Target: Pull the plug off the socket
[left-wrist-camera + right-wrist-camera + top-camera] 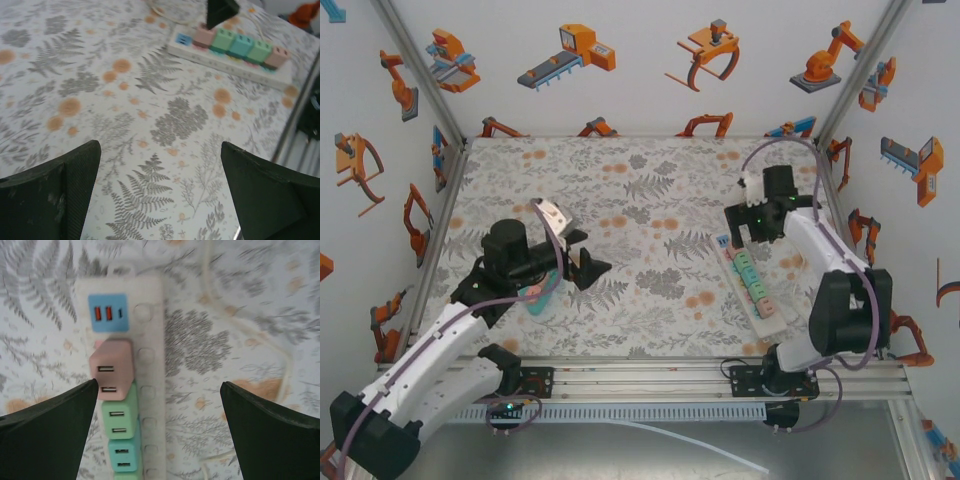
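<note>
Wide-open right hand [157,385], holding nothing, poised over one end of a white power strip [150,405]. Between its dark fingers [45,435], a pink plug [112,367] seated in the strip, close beside the finger on the left of the wrist view; contact unclear. Just past the pink plug, a blue panel [108,313] with two orange USB slots and one small dark slot. Along the strip's other edge, a row of round white buttons [146,356]. Beside the strip, a pale cord [240,325] looping across the bench [650,200]. Left hand [160,145] likewise spread wide and empty, above bare bench, well apart from the strip. From the left wrist, one strip carrying five plugs [241,44] in a row: pink, green, teal, green, pink. Bench covered in a print of grey ferns and orange flowers. White walls [640,90] on three sides, dotted with orange cartoon robot arms and grippers, with aluminium posts [415,60] at the corners.
</note>
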{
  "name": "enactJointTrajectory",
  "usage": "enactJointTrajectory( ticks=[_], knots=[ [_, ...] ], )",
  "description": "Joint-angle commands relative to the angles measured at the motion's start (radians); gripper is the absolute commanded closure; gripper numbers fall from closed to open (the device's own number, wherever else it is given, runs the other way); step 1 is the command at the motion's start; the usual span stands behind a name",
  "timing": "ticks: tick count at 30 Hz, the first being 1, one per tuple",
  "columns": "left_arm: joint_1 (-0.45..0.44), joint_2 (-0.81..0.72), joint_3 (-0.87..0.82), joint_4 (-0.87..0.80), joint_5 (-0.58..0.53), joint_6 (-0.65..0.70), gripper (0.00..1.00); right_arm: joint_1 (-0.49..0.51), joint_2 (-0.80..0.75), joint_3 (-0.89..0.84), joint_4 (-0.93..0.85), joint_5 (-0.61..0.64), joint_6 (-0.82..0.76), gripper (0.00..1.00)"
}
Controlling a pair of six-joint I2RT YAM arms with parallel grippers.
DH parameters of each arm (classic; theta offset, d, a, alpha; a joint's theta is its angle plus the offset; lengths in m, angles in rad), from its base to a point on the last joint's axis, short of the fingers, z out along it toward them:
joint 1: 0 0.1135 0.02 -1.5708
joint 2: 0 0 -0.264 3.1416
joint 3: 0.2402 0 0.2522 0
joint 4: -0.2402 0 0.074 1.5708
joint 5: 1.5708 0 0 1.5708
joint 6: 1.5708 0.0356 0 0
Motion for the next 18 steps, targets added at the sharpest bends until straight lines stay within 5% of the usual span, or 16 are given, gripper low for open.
enactJointTrajectory(
  ticks=[1,12,15,18],
  knots=[
    [-0.040,0.029,0.033,-0.062,0.050,0.104,0.03,0.062,0.045,0.017,-0.146,0.075,-0.032,0.01],
    [-0.076,0.049,0.049,-0.079,-0.051,0.132,0.03,0.115,0.193,-0.032,-0.048,0.090,-0.036,0.02],
    [-0.078,0.043,0.049,-0.086,-0.073,0.133,0.03,0.129,0.213,-0.038,-0.038,0.062,-0.051,0.16],
    [-0.079,0.030,0.059,-0.117,-0.092,0.136,0.03,0.152,0.217,-0.030,-0.039,0.042,-0.069,0.42]
  ],
)
